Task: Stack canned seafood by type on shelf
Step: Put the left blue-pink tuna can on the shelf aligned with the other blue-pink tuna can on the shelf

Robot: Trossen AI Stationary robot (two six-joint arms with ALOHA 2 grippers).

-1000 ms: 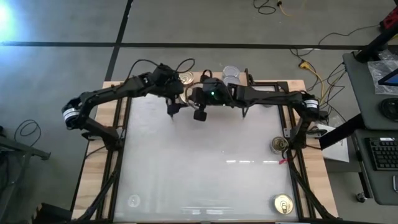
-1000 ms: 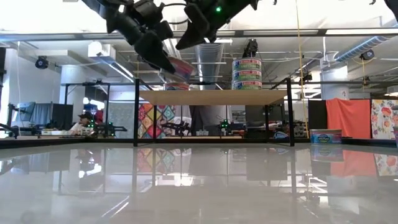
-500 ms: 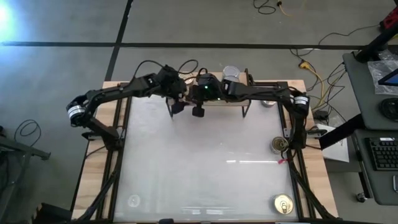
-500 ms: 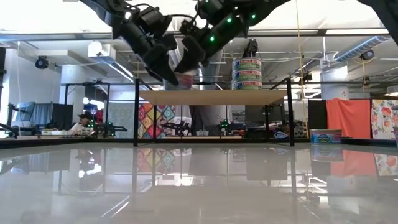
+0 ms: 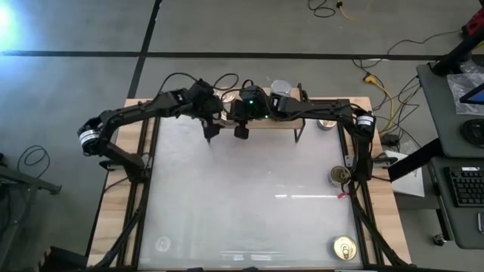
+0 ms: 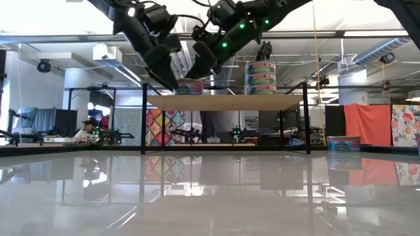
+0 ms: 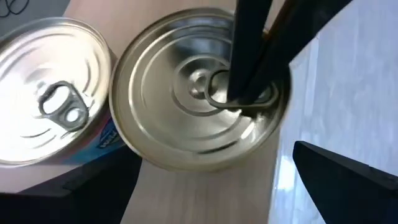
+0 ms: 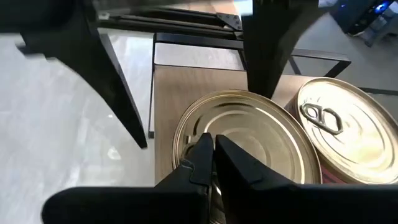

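A gold-lidded pull-ring tin [image 7: 168, 130] [image 6: 190, 86] stands flat on the left part of the shelf's wooden board [image 6: 262, 102] [image 8: 180, 81]. A second gold tin [image 7: 50, 112] [image 8: 348, 137] with a blue label stands close beside it. A stack of three tins [image 6: 260, 77] stands further right on the board. My left gripper [image 7: 211, 177] [image 6: 164, 69] is open, one finger on either side of the first tin; I cannot tell whether they touch it. My right gripper [image 8: 211, 152] [image 6: 200, 65] is shut, its tips down on that tin's lid. My right gripper comes slanting down from above and has its shut fingertips [image 7: 239, 93] on the lid of the tin at the pull-ring [image 7: 214, 96], near the lid's middle. Whether it pinches the ring or only rests on it, I cannot tell. The tin stands level on the shelf board.
Two gold tins [image 5: 338, 175] [image 5: 345, 247] lie near the table's right edge, and another tin [image 6: 344, 143] sits on the table right of the shelf. Thin black shelf legs [image 6: 144, 118] and the black table frame [image 5: 355, 151] stand around. The white tabletop [image 5: 249, 196] spreads toward the near edge.
A second ago my right gripper held the tin tilted above the shelf's left end; it has come down, and the tin now stands level on the board. My right gripper has moved down and toward the far edge.
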